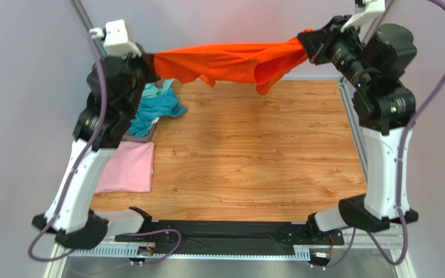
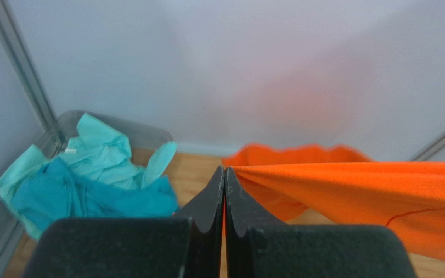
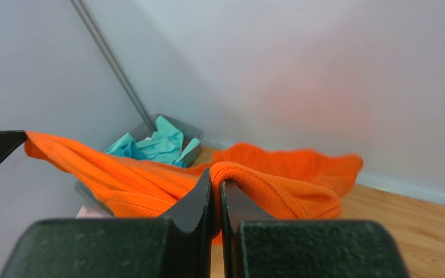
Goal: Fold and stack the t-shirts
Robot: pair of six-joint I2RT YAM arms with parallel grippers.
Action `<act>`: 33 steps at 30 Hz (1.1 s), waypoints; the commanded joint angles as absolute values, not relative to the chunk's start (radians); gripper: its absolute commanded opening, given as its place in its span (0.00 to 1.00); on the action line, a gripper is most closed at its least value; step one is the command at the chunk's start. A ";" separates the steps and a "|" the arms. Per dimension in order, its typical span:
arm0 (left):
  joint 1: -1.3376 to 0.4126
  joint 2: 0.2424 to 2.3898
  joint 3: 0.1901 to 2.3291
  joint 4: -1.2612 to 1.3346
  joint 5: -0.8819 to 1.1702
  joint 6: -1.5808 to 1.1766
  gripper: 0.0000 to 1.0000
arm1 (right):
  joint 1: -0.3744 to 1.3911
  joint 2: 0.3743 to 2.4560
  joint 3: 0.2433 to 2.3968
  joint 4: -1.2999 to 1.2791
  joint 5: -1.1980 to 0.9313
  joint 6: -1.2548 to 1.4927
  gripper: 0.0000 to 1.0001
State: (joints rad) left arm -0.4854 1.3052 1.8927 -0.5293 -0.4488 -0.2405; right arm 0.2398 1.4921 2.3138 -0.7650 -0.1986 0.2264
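The orange t-shirt [image 1: 225, 62] hangs stretched in the air between both grippers at the far edge of the table. My left gripper [image 1: 148, 61] is shut on its left end; in the left wrist view the gripper [image 2: 224, 174] pinches orange cloth [image 2: 381, 197]. My right gripper [image 1: 305, 41] is shut on its right end; in the right wrist view the gripper [image 3: 215, 176] clamps a ribbed hem of the orange t-shirt [image 3: 277, 191]. The pink t-shirt [image 1: 129, 167] lies folded flat at the table's left. Teal and mint t-shirts [image 1: 155, 107] lie crumpled in the bin.
The grey see-through bin [image 2: 143, 134] stands at the far left corner, behind the pink shirt. The wooden tabletop [image 1: 254, 156] stretches below the hanging shirt. Metal frame posts [image 2: 19, 63] and a pale wall stand close behind.
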 commanded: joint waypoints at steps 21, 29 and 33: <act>-0.479 0.833 0.833 -0.896 -0.669 -0.913 0.60 | 0.713 1.309 1.151 -0.796 -0.072 0.373 1.00; -0.479 0.893 0.868 -0.873 -0.545 -0.876 0.93 | 0.692 1.223 1.059 -0.807 0.090 0.468 1.00; -0.480 0.896 0.850 -0.792 -0.451 -0.821 0.98 | 0.611 1.172 0.982 -0.811 0.104 0.534 1.00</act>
